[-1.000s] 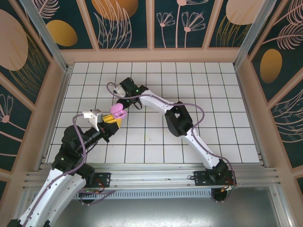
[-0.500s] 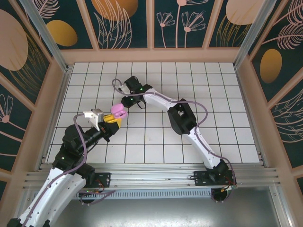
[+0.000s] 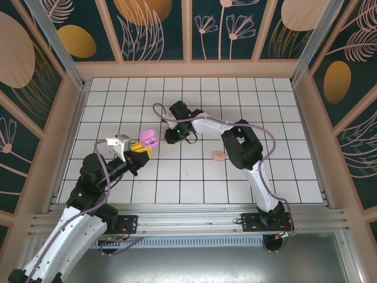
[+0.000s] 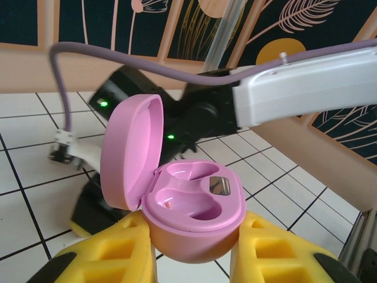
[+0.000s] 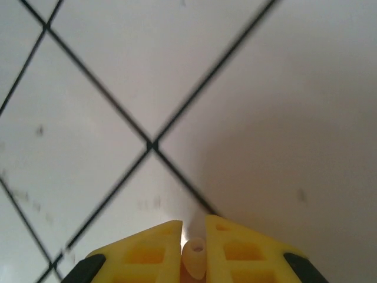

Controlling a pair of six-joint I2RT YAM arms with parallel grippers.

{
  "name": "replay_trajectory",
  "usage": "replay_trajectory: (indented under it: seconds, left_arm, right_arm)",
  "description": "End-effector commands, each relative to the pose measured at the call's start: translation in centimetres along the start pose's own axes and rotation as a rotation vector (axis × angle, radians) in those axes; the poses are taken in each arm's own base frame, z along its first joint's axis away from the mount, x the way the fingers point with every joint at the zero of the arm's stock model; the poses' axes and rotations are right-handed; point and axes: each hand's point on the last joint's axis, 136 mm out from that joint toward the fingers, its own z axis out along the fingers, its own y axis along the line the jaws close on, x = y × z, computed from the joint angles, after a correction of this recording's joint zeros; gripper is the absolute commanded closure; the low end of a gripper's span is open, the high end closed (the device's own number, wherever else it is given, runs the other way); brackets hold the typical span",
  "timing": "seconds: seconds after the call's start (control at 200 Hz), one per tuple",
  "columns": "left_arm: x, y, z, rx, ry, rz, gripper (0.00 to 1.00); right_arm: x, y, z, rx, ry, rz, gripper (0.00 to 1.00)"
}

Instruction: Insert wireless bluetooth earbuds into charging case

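Earbud insertion has barely begun. One pale earbud (image 5: 194, 259) sits pinched between the yellow tips of the right claw (image 5: 193, 233), close over the tiled counter (image 5: 283, 88). The left claw (image 4: 194, 236) is clamped on the open pink case (image 4: 194, 203), lid up, and both wells look empty. From above, the right claw hangs just beside the case. A pale pink oval (image 3: 219, 155) lies near the right arm; I cannot tell what it is. Pick-up looks done; seating this earbud and its mate remains.
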Motion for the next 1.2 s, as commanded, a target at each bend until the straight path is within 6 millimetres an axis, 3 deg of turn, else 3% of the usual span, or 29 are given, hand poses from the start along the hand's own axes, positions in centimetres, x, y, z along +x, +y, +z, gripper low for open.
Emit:
replay_trajectory:
  seconds: [0.0, 0.14, 0.255, 0.36, 0.515, 0.771, 0.876, 0.971, 1.076, 1.196]
  left_arm:
    - [-0.6, -0.3, 0.3, 0.030, -0.037, 0.034, 1.00]
    - [-0.2, -0.1, 0.9, 0.042, -0.030, 0.030, 1.00]
    - [-0.1, 0.0, 1.3, 0.041, -0.022, 0.037, 1.00]
    - [0.2, 0.3, 1.7, 0.039, -0.010, 0.040, 1.00]
    - [0.3, 0.3, 1.9, 0.039, -0.003, 0.047, 1.00]
    - [0.4, 0.5, 1.9, 0.030, 0.004, 0.059, 1.00]
    - [0.6, 0.6, 2.1, 0.029, 0.009, 0.059, 1.00]
    - [0.7, 0.8, 2.3, 0.028, 0.013, 0.059, 1.00]
    - [0.8, 0.9, 2.6, 0.029, 0.018, 0.061, 1.00]
    - [1.0, 1.0, 2.9, 0.030, 0.024, 0.062, 1.00]
  right_arm:
    - [0.9, 0.7, -3.3, -0.028, -0.035, 0.015, 0.85]
    - [5.2, -0.6, -4.3, 0.029, 0.025, 0.029, 0.84]
    - [6.8, -1.2, -4.6, 0.043, 0.045, 0.056, 0.80]
    - [6.9, -1.0, -5.1, 0.040, 0.034, 0.072, 0.77]
    - [6.1, -1.1, -5.7, 0.056, 0.016, 0.099, 0.65]
    - [3.4, 0.3, -9.7, 0.071, -0.124, 0.243, 0.60]
    - [4.0, 0.5, -10.9, 0.088, -0.177, 0.386, 0.61]
    - [5.9, 0.5, -11.3, 0.099, -0.220, 0.558, 0.63]
    - [7.9, 1.3, -10.8, 0.074, -0.252, 0.680, 0.63]
    - [9.0, 1.8, -9.7, 0.070, -0.261, 0.719, 0.62]
